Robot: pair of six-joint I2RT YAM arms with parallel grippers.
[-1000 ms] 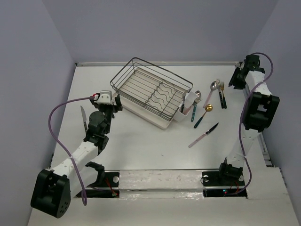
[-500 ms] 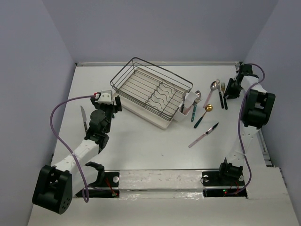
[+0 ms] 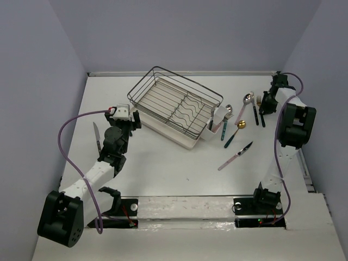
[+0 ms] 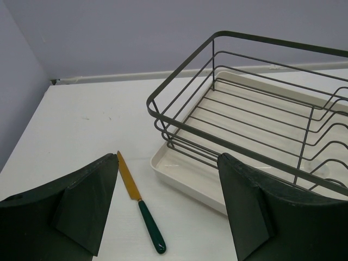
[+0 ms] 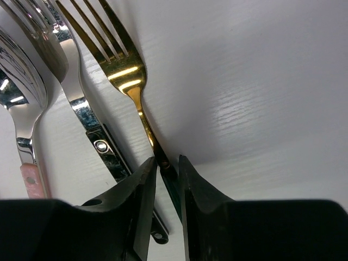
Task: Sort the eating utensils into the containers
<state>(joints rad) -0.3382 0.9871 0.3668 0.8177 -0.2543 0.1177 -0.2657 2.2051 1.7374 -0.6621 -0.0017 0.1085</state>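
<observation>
My right gripper (image 3: 266, 106) is down at the table's far right, its jaws closed narrowly around the dark handle of the gold fork (image 5: 123, 61); the wrist view shows the gripper (image 5: 167, 167) pinching just below the fork's neck. A silver fork (image 5: 81, 103) and a pink-handled spoon (image 5: 22, 114) lie beside it. My left gripper (image 3: 132, 119) is open and empty by the rack's left end. A gold-bladed, dark green-handled knife (image 4: 138, 204) lies on the table between its fingers (image 4: 87, 201). The white cutlery holder (image 3: 218, 120) hangs on the rack's right end.
The black wire dish rack (image 3: 174, 102) on its white tray (image 4: 185, 174) stands at the back middle. A gold spoon with a teal handle (image 3: 235, 134) and a pink-handled knife (image 3: 235, 155) lie right of the holder. A teal utensil (image 3: 224, 130) leans at the holder.
My right gripper has come forward and down from the back right corner onto the gold fork's handle. My left arm shifted slightly, then stayed still.
</observation>
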